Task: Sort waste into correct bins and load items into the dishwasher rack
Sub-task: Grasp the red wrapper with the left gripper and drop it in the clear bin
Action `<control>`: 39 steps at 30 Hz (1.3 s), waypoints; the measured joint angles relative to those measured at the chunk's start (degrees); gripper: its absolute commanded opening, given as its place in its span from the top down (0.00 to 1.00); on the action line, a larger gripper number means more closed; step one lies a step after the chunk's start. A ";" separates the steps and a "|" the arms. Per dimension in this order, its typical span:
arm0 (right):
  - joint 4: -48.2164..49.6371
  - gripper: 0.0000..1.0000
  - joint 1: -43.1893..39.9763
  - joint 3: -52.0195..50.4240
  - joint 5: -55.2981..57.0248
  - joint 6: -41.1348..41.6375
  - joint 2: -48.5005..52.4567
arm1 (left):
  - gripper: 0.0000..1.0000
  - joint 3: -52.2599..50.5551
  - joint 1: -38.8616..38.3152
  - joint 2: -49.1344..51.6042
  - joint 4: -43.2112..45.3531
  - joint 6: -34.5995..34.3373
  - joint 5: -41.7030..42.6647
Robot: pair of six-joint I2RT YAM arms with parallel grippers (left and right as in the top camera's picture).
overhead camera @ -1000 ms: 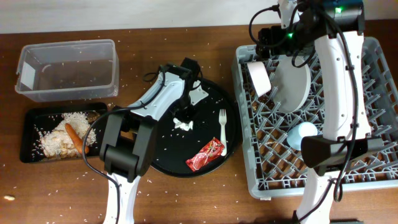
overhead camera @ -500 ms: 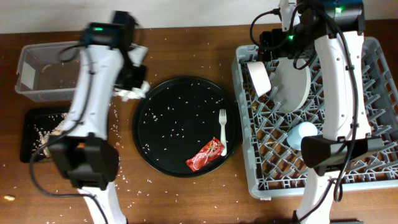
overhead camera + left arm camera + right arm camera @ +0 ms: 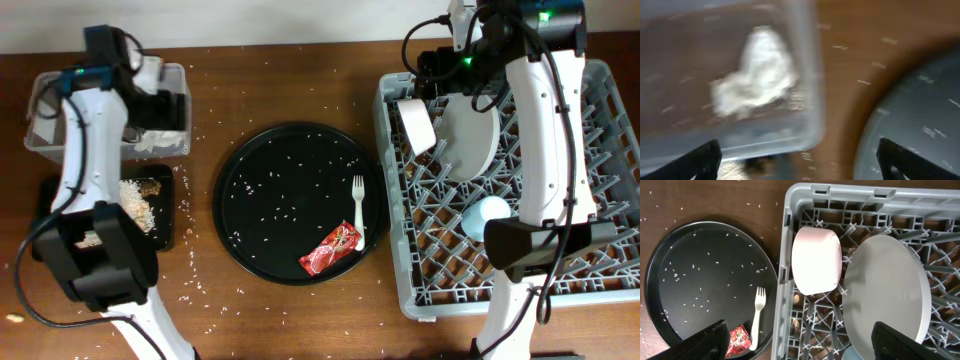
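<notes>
Hovering above the clear tub [image 3: 40, 95], the left gripper [image 3: 797, 152] was seen with its two fingers spread wide and nothing held between them. One crumpled napkin [image 3: 757, 75] was found inside the tub, ahead of the fingertips and slightly to their left. One shallow black tray [image 3: 50, 195] was placed behind that gripper, toward its arm's base, with one patch of rice [image 3: 135, 195] showing in it; the rest was hidden by the arm. The right gripper [image 3: 425, 70] was held over a far corner of the one dishwasher rack [image 3: 600, 150], its two fingers likewise parted and empty. Directly beneath it, one white bowl [image 3: 817, 260] and one grey plate [image 3: 887, 295] were stood on edge, side by side in the rack, and one blue cup [image 3: 487, 213] was seated farther back toward the arm's base. To that gripper's left, one round black tray [image 3: 700, 280] was seen carrying one white fork [image 3: 756, 312] and one red wrapper [image 3: 331, 248], with loose grains too many to be counted.
</notes>
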 measured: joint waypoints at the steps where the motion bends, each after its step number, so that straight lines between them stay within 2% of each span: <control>1: -0.26 0.11 0.00 0.00 0.00 -0.02 0.00 | 0.05 0.22 -2.23 -0.26 -2.93 1.70 3.56; 3: -0.48 0.10 0.00 0.00 0.00 -0.02 0.00 | 0.07 0.81 -7.34 -0.98 -14.03 5.38 6.99; 8: -0.92 0.10 0.00 -0.04 0.00 -0.04 0.00 | 0.07 -1.20 -23.39 -2.58 -19.08 7.69 10.69; 10: -1.01 0.10 0.00 -0.04 0.00 -0.09 0.00 | 0.07 -4.85 -27.78 -2.71 -18.64 7.52 10.91; 13: -1.05 0.06 0.00 -0.07 0.44 -0.02 0.00 | 0.07 -13.90 -34.45 -3.06 -12.13 7.41 10.80; 18: -1.18 0.06 0.00 -0.09 1.36 -0.07 0.00 | 0.07 -22.32 -42.21 -3.26 -4.07 7.26 4.15; 30: -1.29 0.06 0.00 -0.11 1.49 -0.07 0.00 | 0.08 -26.84 -43.71 -3.23 2.38 7.26 3.23; 39: -1.66 0.06 0.00 -0.11 1.51 -0.04 0.00 | 0.11 -30.67 -46.42 -3.23 2.32 7.26 4.20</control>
